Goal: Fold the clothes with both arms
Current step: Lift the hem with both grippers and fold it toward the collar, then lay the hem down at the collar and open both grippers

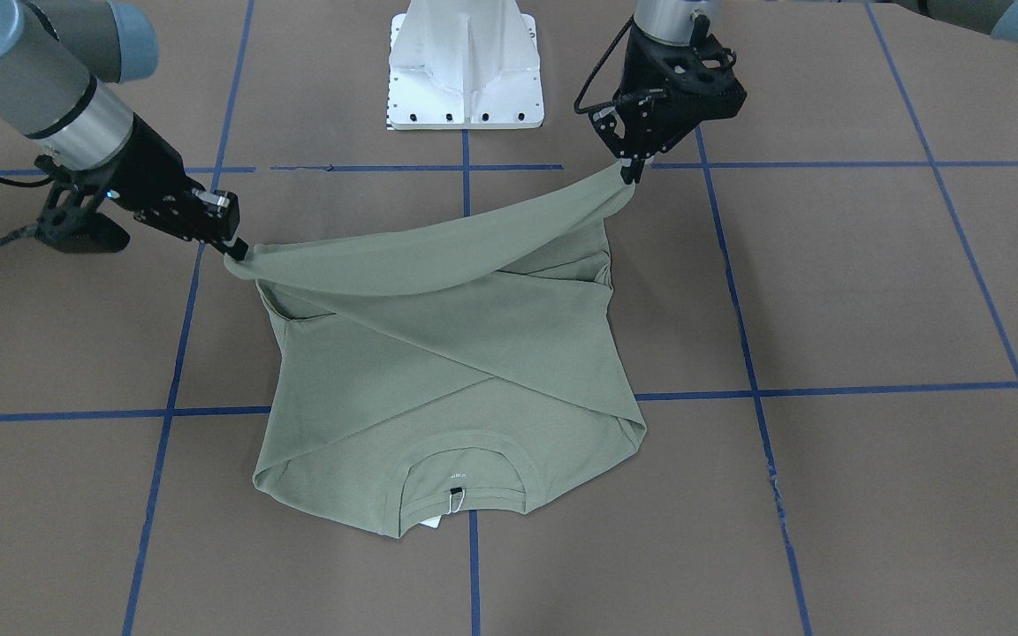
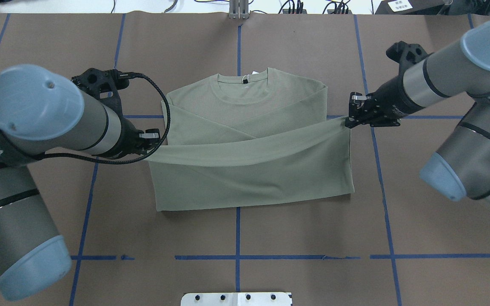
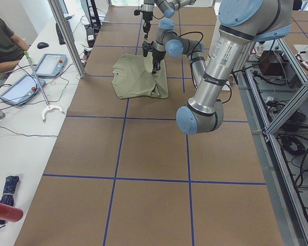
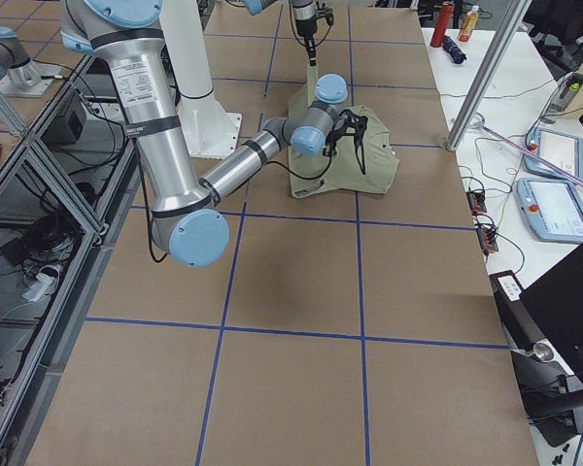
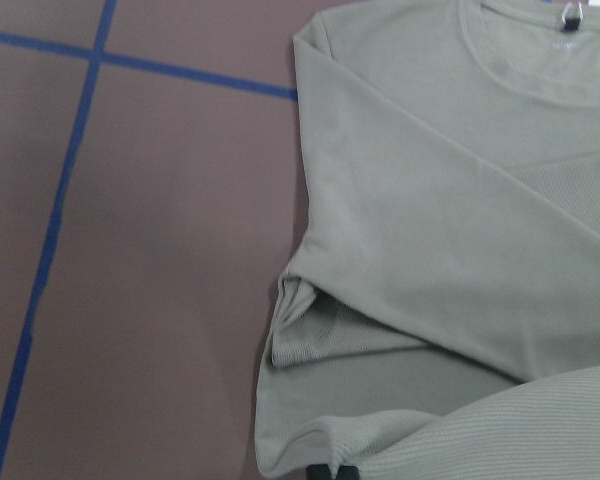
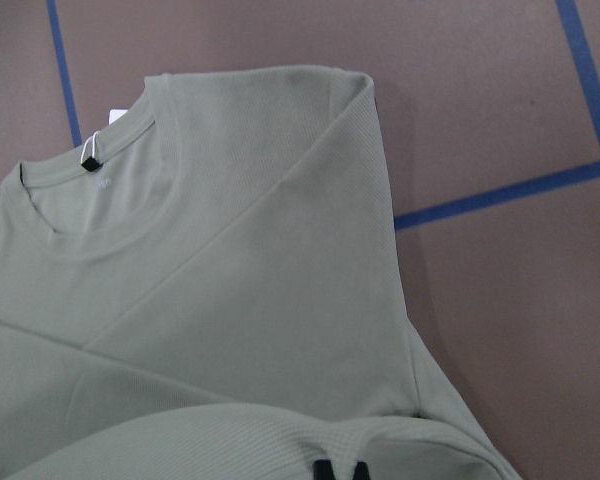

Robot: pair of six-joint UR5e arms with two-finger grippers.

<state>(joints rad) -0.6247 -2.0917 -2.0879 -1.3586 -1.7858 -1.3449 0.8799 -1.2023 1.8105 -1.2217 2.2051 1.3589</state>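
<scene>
Two arms mid-fold on a green shirt (image 2: 249,182), which lies near the middle of the table with its neck (image 2: 243,87) away from the robot and both sleeves crossed over the chest. The lower hem (image 2: 249,152) is raised off the table as a sagging band, the left gripper (image 2: 151,149) pinched shut on one corner and the right gripper (image 2: 348,122) pinched shut on the other. Likely faults: if the arms carry the hem forward at unequal pace or height, the fold line would run askew. Too much pull between them could drag the body and undo the crossed sleeves, and too little would let the band droop and crease. A thin pinch might slip off a corner. The white tag (image 6: 116,113) at the neck could end up trapped and showing. The room holds side benches with tablets (image 3: 51,64), a seated person (image 3: 2,43) and metal posts (image 3: 66,36). The table (image 2: 419,191) is covered in brown paper that looks smooth enough for cloth to slide, and it is marked into squares by blue tape (image 2: 237,238).
</scene>
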